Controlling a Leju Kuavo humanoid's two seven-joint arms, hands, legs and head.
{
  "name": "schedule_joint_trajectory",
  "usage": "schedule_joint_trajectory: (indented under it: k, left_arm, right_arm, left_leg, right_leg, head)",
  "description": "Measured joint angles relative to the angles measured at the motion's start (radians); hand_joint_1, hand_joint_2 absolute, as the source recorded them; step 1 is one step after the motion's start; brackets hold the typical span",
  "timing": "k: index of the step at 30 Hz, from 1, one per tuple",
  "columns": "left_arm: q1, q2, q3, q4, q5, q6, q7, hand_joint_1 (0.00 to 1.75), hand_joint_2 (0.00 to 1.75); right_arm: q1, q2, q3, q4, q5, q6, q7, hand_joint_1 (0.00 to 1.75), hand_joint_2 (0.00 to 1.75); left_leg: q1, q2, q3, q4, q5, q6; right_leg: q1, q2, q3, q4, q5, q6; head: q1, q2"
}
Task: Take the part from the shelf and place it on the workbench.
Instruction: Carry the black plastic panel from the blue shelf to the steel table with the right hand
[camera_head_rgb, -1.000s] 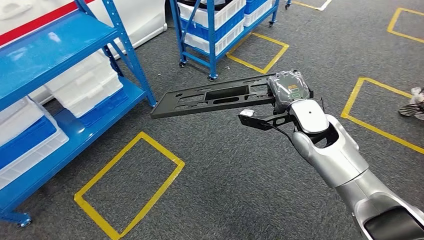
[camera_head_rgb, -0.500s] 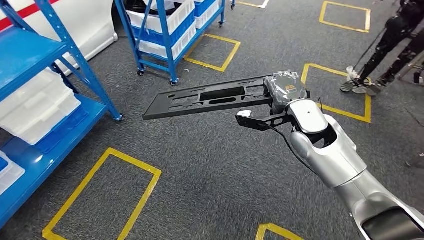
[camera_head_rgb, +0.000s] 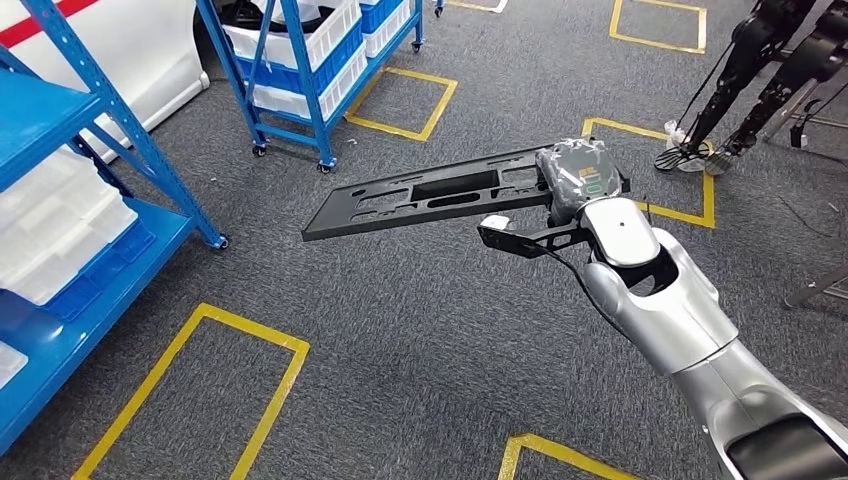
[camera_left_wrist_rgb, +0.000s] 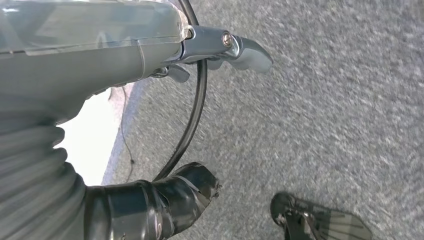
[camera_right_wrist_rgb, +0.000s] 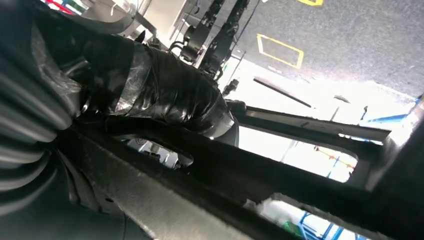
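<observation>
In the head view my right hand (camera_head_rgb: 578, 180) grips one end of the part (camera_head_rgb: 430, 195), a long flat black plate with several cutouts. The plate sticks out level to the left, in the air above the grey carpet. In the right wrist view the plate's black frame (camera_right_wrist_rgb: 280, 180) runs across the picture, with my tape-wrapped thumb (camera_right_wrist_rgb: 170, 100) pressed against it. In the left wrist view my left hand (camera_left_wrist_rgb: 150, 125) hangs over the carpet with nothing in it, its fingers (camera_left_wrist_rgb: 245, 50) apart from the thumb.
A blue shelf (camera_head_rgb: 150, 150) with white bins (camera_head_rgb: 60, 230) stands at the left. A blue wheeled rack (camera_head_rgb: 300, 70) of bins stands at the back. Yellow tape squares (camera_head_rgb: 190, 390) mark the carpet. A pair of dark legs (camera_head_rgb: 740, 80) stands at the far right.
The camera has turned: the shelves have slid left in the picture and dark legs have come in at the far right. My right hand keeps its hold on the plate.
</observation>
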Motion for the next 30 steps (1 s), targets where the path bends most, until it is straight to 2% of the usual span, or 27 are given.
schedule_joint_trajectory:
  k: [2, 4, 5, 6, 7, 9, 10, 11, 13, 14, 15, 16, 17, 18, 19, 20, 21, 22, 23, 25, 26, 27, 29, 30]
  left_arm:
    - [0.000, 0.000, 0.000, 0.000, 0.000, 0.000, 0.000, 0.00, 1.75]
    - [-0.001, 0.000, 0.000, 0.000, 0.001, 0.000, 0.000, 0.00, 1.75]
    - [-0.001, 0.000, 0.000, 0.000, 0.001, 0.000, 0.000, 0.00, 1.75]
    - [-0.001, 0.000, 0.000, 0.000, 0.001, 0.000, 0.000, 0.00, 1.75]
    - [0.000, 0.000, 0.000, 0.000, 0.001, 0.000, 0.000, 0.00, 1.75]
    - [0.000, 0.002, 0.001, 0.000, 0.001, 0.000, 0.000, 0.00, 1.75]
    - [0.001, 0.003, 0.001, -0.001, 0.001, 0.000, 0.000, 0.00, 1.75]
    - [0.001, 0.003, 0.002, -0.001, 0.001, 0.000, 0.001, 0.00, 1.75]
    - [0.001, 0.001, 0.002, -0.001, 0.001, 0.000, 0.001, 0.00, 1.75]
    - [0.000, 0.000, 0.002, -0.001, 0.001, 0.000, 0.002, 0.00, 1.75]
    - [-0.001, -0.001, 0.002, -0.001, 0.001, 0.000, 0.002, 0.00, 1.75]
    - [-0.001, -0.001, 0.002, -0.001, 0.001, 0.000, 0.003, 0.00, 1.75]
    - [0.000, -0.001, 0.002, -0.001, 0.001, 0.000, 0.003, 0.00, 1.75]
    - [0.002, -0.001, 0.002, -0.001, 0.001, 0.000, 0.003, 0.00, 1.75]
    - [0.003, -0.001, 0.002, -0.001, 0.001, 0.000, 0.003, 0.00, 1.75]
    - [0.005, -0.001, 0.002, -0.001, 0.001, 0.000, 0.003, 0.00, 1.75]
    - [0.006, -0.001, 0.002, -0.001, 0.001, 0.000, 0.003, 0.00, 1.75]
    - [0.006, -0.001, 0.002, -0.001, 0.001, 0.000, 0.003, 0.00, 1.75]
    - [0.006, -0.001, 0.002, -0.001, 0.001, -0.001, 0.003, 0.00, 1.75]
    - [0.006, 0.000, 0.002, -0.001, 0.000, -0.001, 0.003, 0.00, 1.75]
    - [0.006, 0.001, 0.002, -0.001, 0.000, -0.001, 0.002, 0.00, 1.75]
    - [0.005, 0.002, 0.002, -0.001, -0.001, -0.001, 0.001, 0.00, 1.75]
    - [0.002, 0.002, 0.002, -0.001, -0.002, -0.002, -0.002, 0.00, 1.75]
    - [0.000, 0.002, 0.002, -0.001, -0.003, -0.002, -0.002, 0.00, 1.75]
  right_arm:
    - [0.003, 0.000, -0.008, -0.002, 0.005, -0.002, 0.001, 1.75, 1.75]
    - [0.009, 0.000, -0.010, -0.004, 0.009, -0.003, 0.002, 1.75, 1.75]
    - [0.013, 0.000, -0.011, -0.004, 0.009, -0.003, 0.002, 1.75, 1.75]
    - [0.017, 0.000, -0.011, -0.004, 0.010, -0.003, 0.002, 1.75, 1.75]
    - [0.019, 0.000, -0.012, -0.004, 0.010, -0.003, 0.002, 1.75, 1.75]
    - [0.022, 0.000, -0.013, -0.004, 0.011, -0.003, 0.002, 1.75, 1.75]
    - [0.022, 0.000, -0.015, -0.005, 0.011, -0.003, 0.002, 1.75, 1.75]
    - [0.023, 0.001, -0.017, -0.006, 0.011, -0.003, 0.002, 1.75, 1.75]
    - [0.024, 0.001, -0.020, -0.007, 0.011, -0.003, 0.003, 1.75, 1.75]
    - [0.024, 0.001, -0.022, -0.007, 0.011, -0.004, 0.003, 1.75, 1.75]
    - [0.024, 0.001, -0.023, -0.008, 0.012, -0.003, 0.002, 1.75, 1.75]
    - [0.023, 0.002, -0.024, -0.008, 0.013, -0.003, 0.002, 1.75, 1.75]
    - [0.023, 0.003, -0.026, -0.009, 0.014, -0.003, 0.003, 1.75, 1.75]
    - [0.023, 0.004, -0.026, -0.010, 0.015, -0.003, 0.003, 1.75, 1.75]
    - [0.023, 0.006, -0.027, -0.010, 0.016, -0.003, 0.003, 1.75, 1.75]
    - [0.024, 0.008, -0.027, -0.010, 0.017, -0.003, 0.003, 1.75, 1.75]
    - [0.024, 0.009, -0.027, -0.010, 0.017, -0.003, 0.003, 1.75, 1.75]
    - [0.025, 0.009, -0.027, -0.010, 0.018, -0.003, 0.004, 1.75, 1.75]
    - [0.025, 0.009, -0.027, -0.010, 0.018, -0.003, 0.004, 1.75, 1.75]
    - [0.025, 0.009, -0.027, -0.010, 0.019, -0.003, 0.004, 1.75, 1.75]
    - [0.025, 0.010, -0.027, -0.010, 0.020, -0.003, 0.004, 1.75, 1.75]
    - [0.026, 0.010, -0.027, -0.010, 0.022, -0.003, 0.004, 1.75, 1.75]
    - [0.027, 0.009, -0.030, -0.009, 0.027, -0.003, 0.004, 1.75, 1.75]
    - [0.028, 0.007, -0.032, -0.010, 0.029, -0.003, 0.003, 1.75, 1.75]
  left_leg:
    - [0.003, 0.012, 0.012, -0.027, 0.015, -0.001]
    - [0.004, 0.021, 0.009, -0.023, 0.014, -0.004]
    - [0.005, 0.027, 0.005, -0.014, 0.010, -0.008]
    - [0.008, 0.033, -0.001, -0.003, 0.004, -0.013]
    - [0.012, 0.040, -0.008, 0.013, -0.004, -0.021]
    - [0.018, 0.054, -0.024, 0.054, -0.025, -0.040]
    - [0.018, 0.060, -0.030, 0.071, -0.035, -0.049]
    - [0.016, 0.067, -0.034, 0.084, -0.042, -0.056]
    - [0.017, 0.088, -0.035, 0.093, -0.049, -0.067]
    - [0.021, 0.087, -0.034, 0.097, -0.054, -0.072]
    - [0.025, 0.068, -0.036, 0.105, -0.066, -0.077]
    - [0.028, 0.035, -0.046, 0.133, -0.090, -0.079]
    - [0.030, -0.004, -0.065, 0.182, -0.124, -0.081]
    - [0.030, -0.033, -0.092, 0.248, -0.162, -0.079]
    - [0.029, -0.048, -0.122, 0.318, -0.194, -0.076]
    - [0.028, -0.054, -0.145, 0.369, -0.209, -0.072]
    - [0.025, -0.057, -0.153, 0.386, -0.205, -0.065]
    - [0.022, -0.061, -0.142, 0.363, -0.181, -0.057]
    - [0.018, -0.072, -0.114, 0.303, -0.146, -0.048]
    - [0.012, -0.123, -0.049, 0.166, -0.092, -0.031]
    - [0.010, -0.143, -0.027, 0.121, -0.080, -0.027]
    - [0.008, -0.154, -0.016, 0.101, -0.078, -0.024]
    - [0.005, -0.132, -0.009, 0.082, -0.067, -0.021]
    - [0.006, -0.118, -0.004, 0.067, -0.058, -0.019]
  right_leg:
    - [-0.002, 0.005, -0.038, 0.082, -0.049, 0.003]
    - [-0.009, 0.007, -0.096, 0.202, -0.099, 0.009]
    - [-0.013, 0.006, -0.113, 0.234, -0.103, 0.014]
    - [-0.019, 0.004, -0.115, 0.231, -0.089, 0.020]
    - [-0.024, -0.004, -0.096, 0.189, -0.058, 0.027]
    - [-0.025, -0.041, -0.048, 0.084, -0.010, 0.036]
    - [-0.023, -0.055, -0.036, 0.056, -0.001, 0.029]
    - [-0.018, -0.061, -0.038, 0.053, -0.005, 0.018]
    - [-0.012, -0.038, -0.048, 0.061, -0.007, -0.010]
    - [-0.011, -0.025, -0.050, 0.061, -0.005, -0.018]
    - [-0.012, -0.012, -0.052, 0.060, -0.002, -0.024]
    - [-0.013, 0.001, -0.053, 0.058, 0.002, -0.030]
    - [-0.013, 0.014, -0.054, 0.056, 0.004, -0.034]
    - [-0.011, 0.027, -0.055, 0.056, 0.007, -0.038]
    - [-0.007, 0.043, -0.057, 0.056, 0.009, -0.041]
    - [-0.003, 0.060, -0.058, 0.056, 0.010, -0.043]
    - [0.000, 0.077, -0.059, 0.056, 0.012, -0.045]
    - [0.002, 0.095, -0.059, 0.056, 0.013, -0.045]
    - [0.003, 0.111, -0.059, 0.056, 0.015, -0.045]
    - [0.000, 0.141, -0.060, 0.054, 0.020, -0.039]
    - [-0.004, 0.154, -0.062, 0.051, 0.024, -0.034]
    - [-0.009, 0.167, -0.063, 0.047, 0.029, -0.026]
    - [-0.014, 0.193, -0.065, 0.033, 0.041, -0.008]
    - [-0.012, 0.184, -0.067, 0.030, 0.041, -0.002]
  head:
    - [0.000, 0.000]
    - [0.000, 0.000]
    - [0.000, 0.000]
    - [0.000, 0.000]
    - [0.000, 0.000]
    - [0.002, 0.000]
    - [0.004, 0.000]
    - [0.006, 0.000]
    - [0.008, 0.000]
    - [0.008, 0.000]
    - [0.008, 0.000]
    - [0.008, 0.000]
    - [0.008, 0.000]
    - [0.008, 0.000]
    - [0.008, 0.000]
    - [0.008, 0.000]
    - [0.008, 0.000]
    - [0.008, 0.000]
    - [0.008, 0.000]
    - [0.008, 0.000]
    - [0.008, 0.000]
    - [0.008, 0.000]
    - [0.008, 0.000]
    - [0.008, 0.000]
